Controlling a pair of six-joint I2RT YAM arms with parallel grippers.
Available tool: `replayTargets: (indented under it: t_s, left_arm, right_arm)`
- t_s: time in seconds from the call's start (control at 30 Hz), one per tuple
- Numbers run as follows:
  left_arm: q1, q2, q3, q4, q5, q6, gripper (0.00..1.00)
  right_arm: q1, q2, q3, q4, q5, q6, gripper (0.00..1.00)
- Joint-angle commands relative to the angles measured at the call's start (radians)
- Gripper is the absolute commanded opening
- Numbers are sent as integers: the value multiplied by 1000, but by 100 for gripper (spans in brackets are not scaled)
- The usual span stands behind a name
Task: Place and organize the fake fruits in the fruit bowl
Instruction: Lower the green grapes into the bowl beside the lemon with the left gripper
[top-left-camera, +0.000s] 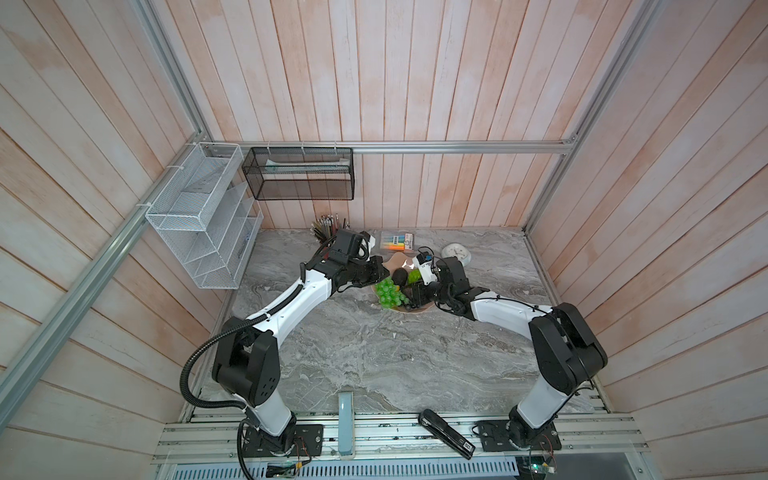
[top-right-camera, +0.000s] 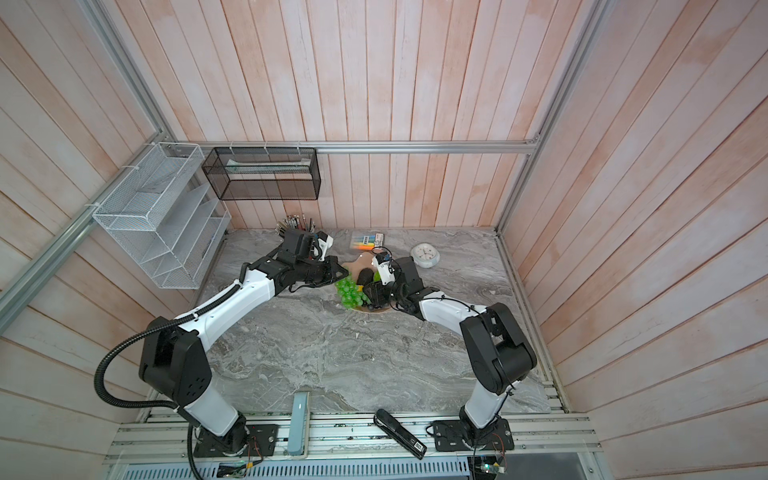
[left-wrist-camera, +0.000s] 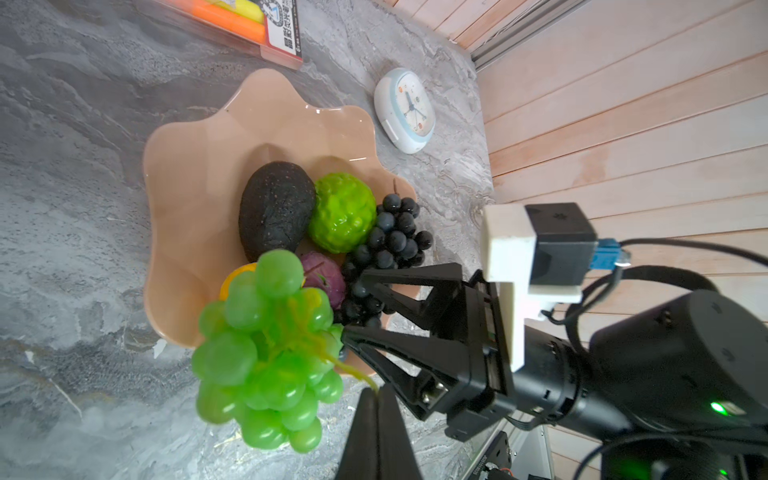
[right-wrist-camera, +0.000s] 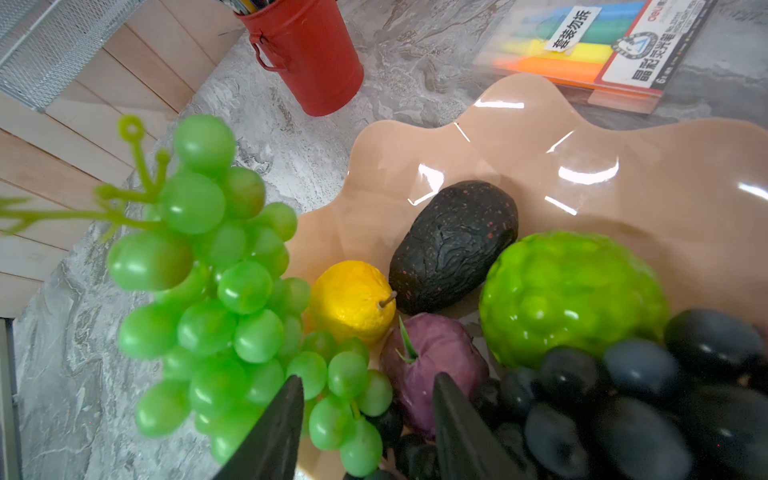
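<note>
We can read print only on the highlighter pack (right-wrist-camera: 552, 62) near the far edge of the desk. In the right wrist view its white sticker (right-wrist-camera: 567, 30) carries four black characters, 套装勿拆. The larger label (right-wrist-camera: 648, 58) beside it reads 晶彩荧光笔 in bold, with a small 6 at its corner and, cut by the picture's edge, what looks like the brand deli. The clock (left-wrist-camera: 405, 110) has numerals on its dial, too small for us to read. The white tag on the stapler (top-left-camera: 446, 432) at the near edge is blurred.
</note>
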Motion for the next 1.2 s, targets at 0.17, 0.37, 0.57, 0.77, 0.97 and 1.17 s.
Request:
replayTargets:
  t_s: [0.17,0.37,0.57,0.77,0.97,1.17]
  left_arm:
    - [43,94,99,47,31,58,0]
    - [46,170,174,54,74,70,0]
    - [46,232,221,82,104,55,0]
    - [43,299,280,89,161,61,0]
    - [26,335,329,93,208,72,0]
    - [21,402,380,81,232,85,0]
  right_arm:
    - [26,82,43,9,3,-17,50]
    - [46,90,43,18,4,-14,49]
    - [48,66,52,-35,64,-48,49]
    - [24,17,46,-109,94,-86,49]
    - [-33,-49,-4,-124,76,-74,49]
    - [-61,-94,-32,-128,76,-70,49]
